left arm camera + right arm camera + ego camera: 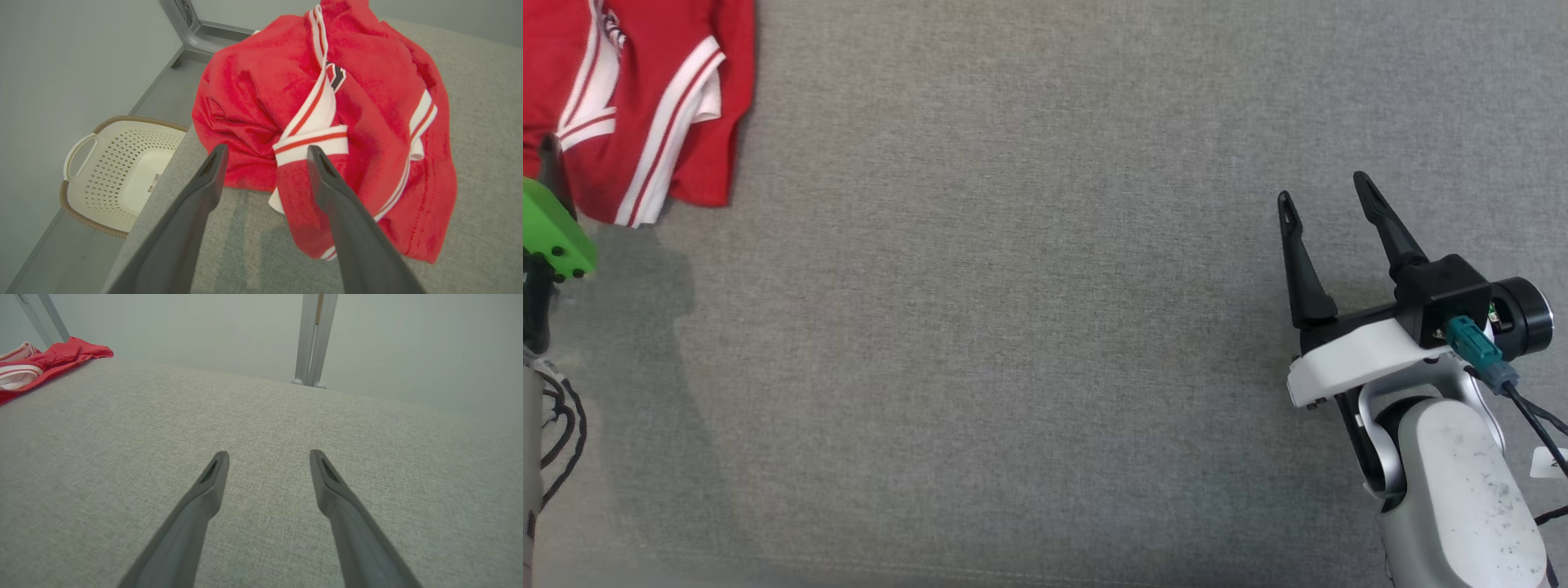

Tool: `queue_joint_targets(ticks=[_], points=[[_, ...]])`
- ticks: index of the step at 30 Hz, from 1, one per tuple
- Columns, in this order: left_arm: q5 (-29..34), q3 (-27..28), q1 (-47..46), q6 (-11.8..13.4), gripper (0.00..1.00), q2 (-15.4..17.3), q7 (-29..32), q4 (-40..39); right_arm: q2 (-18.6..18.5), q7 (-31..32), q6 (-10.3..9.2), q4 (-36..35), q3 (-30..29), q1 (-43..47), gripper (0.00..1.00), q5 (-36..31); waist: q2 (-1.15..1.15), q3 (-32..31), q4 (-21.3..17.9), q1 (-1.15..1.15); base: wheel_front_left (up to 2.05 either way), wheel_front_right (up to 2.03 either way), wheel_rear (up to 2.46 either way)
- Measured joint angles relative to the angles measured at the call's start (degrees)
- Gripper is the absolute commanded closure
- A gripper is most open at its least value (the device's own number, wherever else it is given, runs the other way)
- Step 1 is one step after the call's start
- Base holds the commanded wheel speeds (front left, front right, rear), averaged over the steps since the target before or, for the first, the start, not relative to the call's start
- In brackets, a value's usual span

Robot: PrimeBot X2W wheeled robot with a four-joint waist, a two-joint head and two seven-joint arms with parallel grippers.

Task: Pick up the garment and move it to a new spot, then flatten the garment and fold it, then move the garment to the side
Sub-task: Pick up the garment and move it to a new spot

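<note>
Quick rundown. The garment (645,98) is bunched up in the upper left corner of the head view, cut off by the frame's top and left edges. It's red with white and red striped trim, crumpled, not flat at all. It sits on the grey cloth-covered table (1013,327).

The left gripper (267,152) is right at it. In the left wrist view its two fingers are spread wide, with the near edge of the garment and a striped band showing between the tips. They're not clamped on anything. The finger on the right of that view overlaps the red cloth, but I honestly can't tell if it touches or just hangs above it. In the head view you only get one dark finger and a green housing at the left edge, just below the garment.

Same wrist view, lower left: a cream basket (122,171) with a brown woven rim and lots of little holes, down on the floor (171,94) beside the table corner.

The right gripper (1323,189) is in the lower right of the head view, well apart from the garment, fingers pointing up and a bit left. They're splayed too, gripping nothing, with bare grey table under them in the right wrist view. That view catches the garment (49,363) in its upper left, and a metal post (314,339) at top centre against a pale wall (408,343).
</note>
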Motion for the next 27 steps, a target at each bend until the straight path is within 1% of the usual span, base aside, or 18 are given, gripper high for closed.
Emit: queue_joint_targets(ticks=[2,6,7,8,10,11,14,20,27], points=[[-0.9,-0.2,-0.5,-0.4,0.00,-0.8,1.4,2.0,0.0,0.0,0.00,-0.1,-0.1,0.0,0.00,0.0,0.00,1.5,-0.9,0.00,0.00,0.00,0.00],[-2.2,-0.5,-1.6,-2.2,0.00,-1.2,3.7,4.9,0.0,0.0,0.00,-0.1,-0.2,0.0,0.00,0.1,0.00,3.6,-2.6,0.00,0.00,0.00,0.00],[-2.3,-0.4,-2.0,-2.2,0.03,-1.2,3.7,5.2,0.0,0.0,0.00,-0.1,-0.1,-0.1,0.00,0.1,0.00,3.9,-3.0,0.00,0.00,0.00,0.00],[-2.3,-0.5,-2.3,-2.3,0.49,-1.2,3.7,5.4,0.0,-0.1,0.00,0.0,0.0,-0.2,0.00,0.1,0.00,4.1,-3.3,0.00,0.00,0.00,0.00],[-2.3,-0.6,-2.7,-2.8,0.86,-1.2,3.4,6.2,0.0,-0.4,0.00,0.3,0.1,-0.2,0.00,0.5,0.00,4.3,-3.8,0.00,0.00,0.00,0.00],[-2.3,-0.7,-2.8,-3.1,1.00,-1.2,3.0,6.4,0.0,-0.5,0.00,0.5,0.2,-0.2,0.00,0.6,0.00,4.1,-3.9,0.00,0.00,0.00,0.00],[-1.8,-1.4,-2.9,-3.5,1.00,-0.9,1.6,7.0,0.0,-1.1,0.00,1.5,0.3,-0.4,0.00,1.3,0.00,3.2,-4.1,0.00,0.00,0.00,0.00],[0.6,-3.3,-3.5,-3.8,1.00,0.9,-0.9,7.4,0.0,-2.8,0.00,4.5,-0.2,-0.2,0.00,3.0,0.00,-0.3,-4.3,0.00,0.00,0.00,0.00],[3.6,-6.3,-5.9,-4.7,1.00,2.5,-2.8,3.8,0.0,-5.5,0.00,9.7,-1.2,2.2,0.00,6.3,0.00,-6.8,-5.0,0.00,0.00,0.00,0.00]])
